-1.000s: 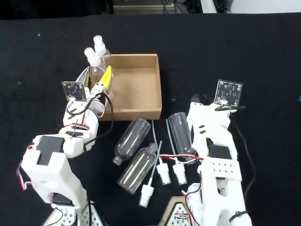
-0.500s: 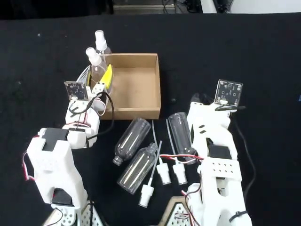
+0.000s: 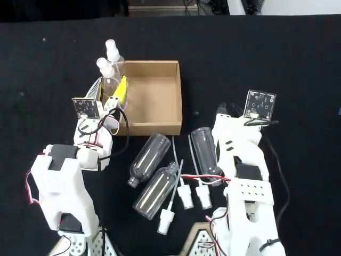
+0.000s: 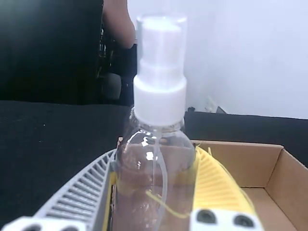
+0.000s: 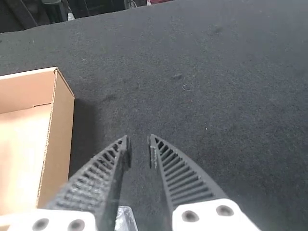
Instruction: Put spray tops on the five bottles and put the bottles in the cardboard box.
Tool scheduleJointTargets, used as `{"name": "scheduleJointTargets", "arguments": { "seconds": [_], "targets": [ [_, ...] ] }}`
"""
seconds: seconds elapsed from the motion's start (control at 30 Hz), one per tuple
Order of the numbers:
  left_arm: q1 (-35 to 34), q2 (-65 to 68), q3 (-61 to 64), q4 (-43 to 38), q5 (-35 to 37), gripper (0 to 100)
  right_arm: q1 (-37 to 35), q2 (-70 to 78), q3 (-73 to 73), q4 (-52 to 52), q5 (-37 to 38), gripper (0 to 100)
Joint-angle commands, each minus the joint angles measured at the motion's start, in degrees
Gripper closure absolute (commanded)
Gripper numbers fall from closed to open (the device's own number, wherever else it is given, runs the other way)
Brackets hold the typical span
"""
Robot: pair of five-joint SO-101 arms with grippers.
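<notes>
At the 10 o'clock corner of the cardboard box [image 3: 179, 96] the left gripper [image 4: 156, 156] is clamped on a capped bottle [image 4: 155, 139]; its long axis is upright, spray top upward; a second capped bottle [image 3: 116, 56] stands at its 12 o'clock; the right gripper [image 5: 138, 142] hangs slightly parted; three bare bottles [image 3: 149, 156] lie at the box's 6 o'clock, one with its neck toward 7 o'clock.

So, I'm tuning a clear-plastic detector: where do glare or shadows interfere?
High view: the three clear plastic bottles lying on the black cloth show thin white glints. Left wrist view: the white spray top on the held clear bottle blends into the bright wall behind. Right wrist view: the brown cardboard box throws a soft shadow beside its wall.
</notes>
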Motion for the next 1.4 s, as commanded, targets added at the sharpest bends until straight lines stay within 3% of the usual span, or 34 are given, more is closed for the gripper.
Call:
{"name": "scheduleJointTargets", "arguments": {
  "seconds": [0.0, 0.13, 0.33, 0.5, 0.9, 1.0, 1.37],
  "targets": [
    [-0.5, -0.4, 0.6, -0.2, 1.0, 79, -0.8, -1.0, -0.3, -1.6, -0.1, 95.2],
    [-0.6, -0.4, 1.6, -0.4, 1.0, 80, -0.8, -1.0, -0.3, -1.7, -0.1, 95.2],
    [-0.7, -0.4, 3.6, -6.9, 0.4, 79, -0.8, -1.0, -0.3, -1.7, -0.1, 95.2],
    [-0.7, -0.4, 3.6, -5.0, 0.5, 69, -0.8, -1.0, -0.3, -1.6, -0.1, 95.2],
    [-1.7, -4.9, 3.6, -4.5, 0.9, 70, -0.8, -1.0, -0.3, -1.6, -0.1, 95.2],
    [-2.5, -10.4, 4.7, 0.1, 1.0, 70, -0.8, -1.0, -0.3, -1.6, -0.1, 95.2],
    [-0.7, -31.6, 4.5, 28.5, 1.0, 70, -0.8, -1.0, -0.3, -1.5, -0.1, 95.2]
  ]
}}
